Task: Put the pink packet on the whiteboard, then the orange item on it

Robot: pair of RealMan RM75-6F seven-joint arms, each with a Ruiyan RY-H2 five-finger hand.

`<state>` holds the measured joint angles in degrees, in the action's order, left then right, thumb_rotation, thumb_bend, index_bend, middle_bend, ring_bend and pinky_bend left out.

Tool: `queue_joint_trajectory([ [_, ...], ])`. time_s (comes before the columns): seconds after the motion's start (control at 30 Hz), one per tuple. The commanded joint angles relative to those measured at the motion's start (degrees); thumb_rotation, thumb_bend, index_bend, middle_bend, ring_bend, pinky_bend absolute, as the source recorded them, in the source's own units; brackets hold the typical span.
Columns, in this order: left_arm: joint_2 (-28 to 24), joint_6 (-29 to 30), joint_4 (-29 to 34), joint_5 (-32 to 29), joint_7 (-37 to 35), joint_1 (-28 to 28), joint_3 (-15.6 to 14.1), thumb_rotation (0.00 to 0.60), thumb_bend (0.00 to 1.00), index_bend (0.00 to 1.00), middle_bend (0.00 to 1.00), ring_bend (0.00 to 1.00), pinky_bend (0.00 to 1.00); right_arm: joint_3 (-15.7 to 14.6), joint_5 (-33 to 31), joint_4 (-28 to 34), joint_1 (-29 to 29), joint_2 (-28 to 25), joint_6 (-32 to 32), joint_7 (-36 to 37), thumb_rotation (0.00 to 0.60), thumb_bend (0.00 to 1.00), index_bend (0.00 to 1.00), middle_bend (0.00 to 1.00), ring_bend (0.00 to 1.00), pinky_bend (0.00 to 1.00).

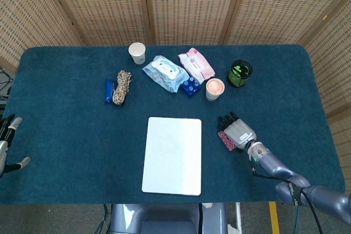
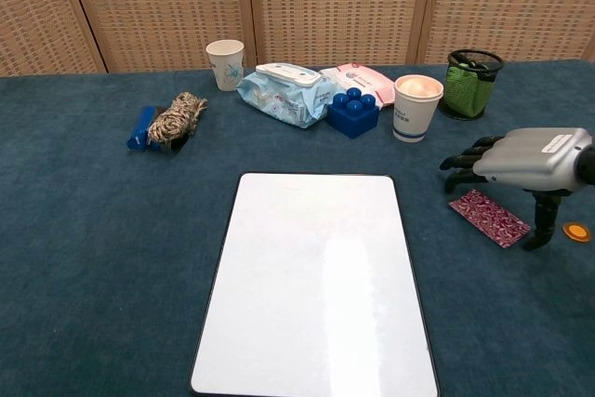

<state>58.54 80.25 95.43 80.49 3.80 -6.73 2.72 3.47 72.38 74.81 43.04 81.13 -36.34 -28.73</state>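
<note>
The pink packet (image 2: 489, 217) lies flat on the desk (image 2: 84, 230) just right of the whiteboard (image 2: 316, 281), with the small orange item (image 2: 576, 231) a little further right. The right robot hand (image 2: 521, 160) hovers over the packet, released, fingers spread and thumb pointing down beside the packet's right end, grasping nothing. The left robot hand (image 1: 8, 143) shows only at the desk's left edge, and it is released.
</note>
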Motion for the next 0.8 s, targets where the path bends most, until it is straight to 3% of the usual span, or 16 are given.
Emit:
queue_joint_trajectory([
  [0.03,-0.05,-0.12,-0.04,-0.05,-0.12,-0.03,0.00,0.600,0.00,0.00,0.00,0.00,0.00,-0.24,-0.33,-0.63,0.02,0.51,-0.18,0.05,0.600,0.00,0.33,0.00,0.00,0.00],
  [0.13,-0.11,-0.27,-0.05,-0.12,-0.32,-0.06,0.00,0.600,0.00,0.00,0.00,0.00,0.00,-0.43,-0.51,-1.05,0.03,0.88,-0.47,0.33,0.600,0.02,0.46,0.00,0.00,0.00],
  [0.27,-0.23,-0.30,-0.01,-0.07,-0.57,-0.04,-0.03,0.600,0.00,0.00,0.00,0.00,0.00,-0.33,0.75,-0.34,-0.28,0.85,-2.22,2.46,0.600,0.05,0.52,0.00,0.00,0.00],
  [0.8,-0.43,-0.20,0.25,0.12,-0.71,0.09,-0.15,0.600,0.00,0.00,0.00,0.00,0.00,-1.23,6.00,-1.81,-1.04,1.16,-6.29,9.95,0.600,0.05,0.54,0.00,0.00,0.00],
])
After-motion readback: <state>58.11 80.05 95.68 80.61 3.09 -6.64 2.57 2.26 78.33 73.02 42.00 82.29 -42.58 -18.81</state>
